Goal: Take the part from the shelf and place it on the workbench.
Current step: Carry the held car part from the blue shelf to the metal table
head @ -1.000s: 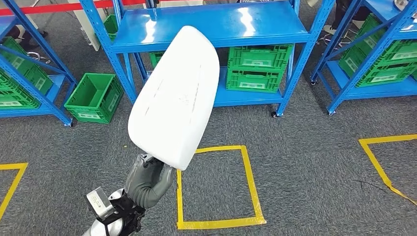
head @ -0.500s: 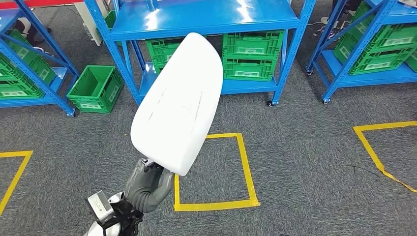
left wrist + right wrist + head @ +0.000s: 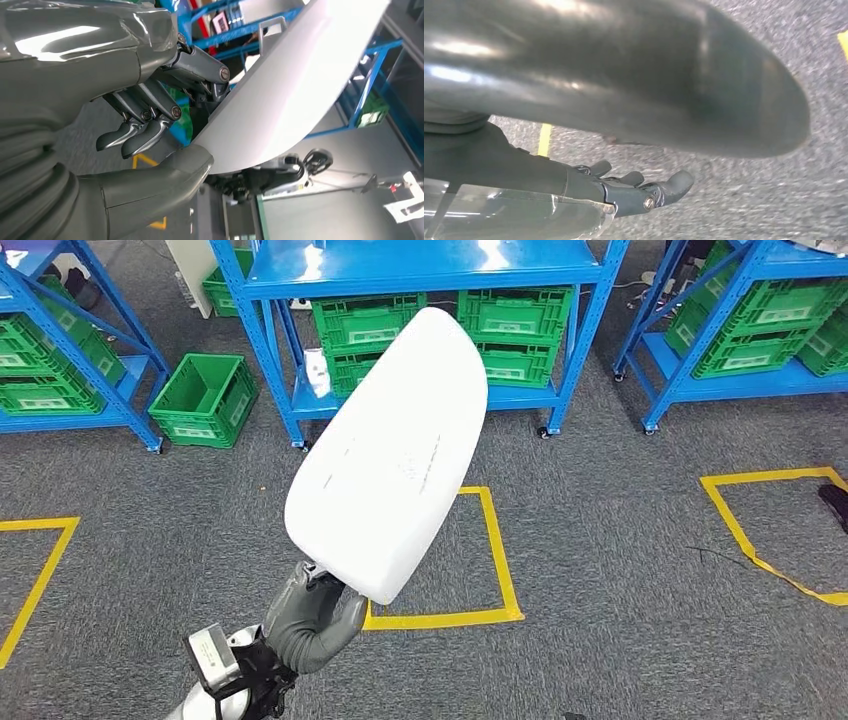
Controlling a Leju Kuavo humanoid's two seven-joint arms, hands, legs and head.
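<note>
The left hand (image 3: pixel 312 618) holds the part (image 3: pixel 390 450) by its near end, low in the head view, over the floor (image 3: pixel 620 590). The part rises up and away from the hand, its far end before the middle shelf (image 3: pixel 420 265). Crates (image 3: pixel 515 325) sit on that shelf's lower level. One crate (image 3: pixel 205 400) stands on the floor left of it. More shelves stand at the far left (image 3: pixel 60 370) and far right (image 3: pixel 750 330). A taped square (image 3: pixel 500 570) lies on the floor, partly behind the part.

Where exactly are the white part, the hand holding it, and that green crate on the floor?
White part (image 3: pixel 390 450), head view, middle of its face.
Left hand (image 3: pixel 310 615), head view, grey palm.
Green crate (image 3: pixel 205 400), head view, inner floor.
</note>
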